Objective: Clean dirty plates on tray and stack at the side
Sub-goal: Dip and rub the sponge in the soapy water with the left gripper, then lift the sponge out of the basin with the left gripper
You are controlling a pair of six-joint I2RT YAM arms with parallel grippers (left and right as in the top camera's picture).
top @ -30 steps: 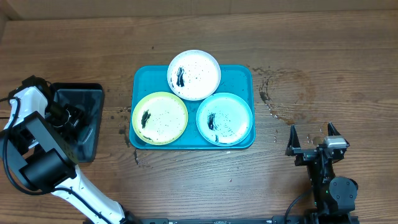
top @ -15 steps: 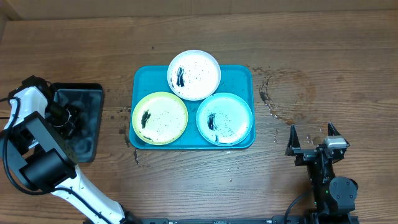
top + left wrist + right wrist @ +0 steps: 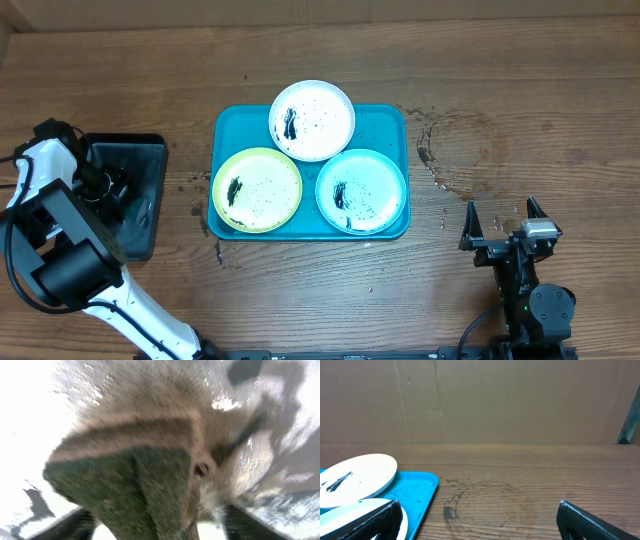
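Note:
The turquoise tray (image 3: 390, 125) lies mid-table with three smeared plates on it: white (image 3: 312, 120) at the back, yellow-green (image 3: 257, 189) front left, pale aqua (image 3: 361, 190) front right. My left gripper (image 3: 118, 188) is down inside a black glossy tray (image 3: 125, 140) at the far left. In the left wrist view its fingers (image 3: 157, 527) are spread wide around a green-and-tan sponge (image 3: 130, 480), with a gap at the right finger. My right gripper (image 3: 505, 222) is open and empty, right of the turquoise tray. The right wrist view (image 3: 477, 520) shows the tray's corner (image 3: 415, 490), the white plate (image 3: 355, 477) and the aqua plate (image 3: 350, 510).
The black tray holds wet, glinting liquid around the sponge. Dark stains and droplets mark the wood (image 3: 440, 160) right of the turquoise tray. A brown cardboard wall (image 3: 480, 400) stands behind the table.
The reflections in the black tray have shifted around my left gripper, which has moved slightly. The plates and the right arm have not moved.

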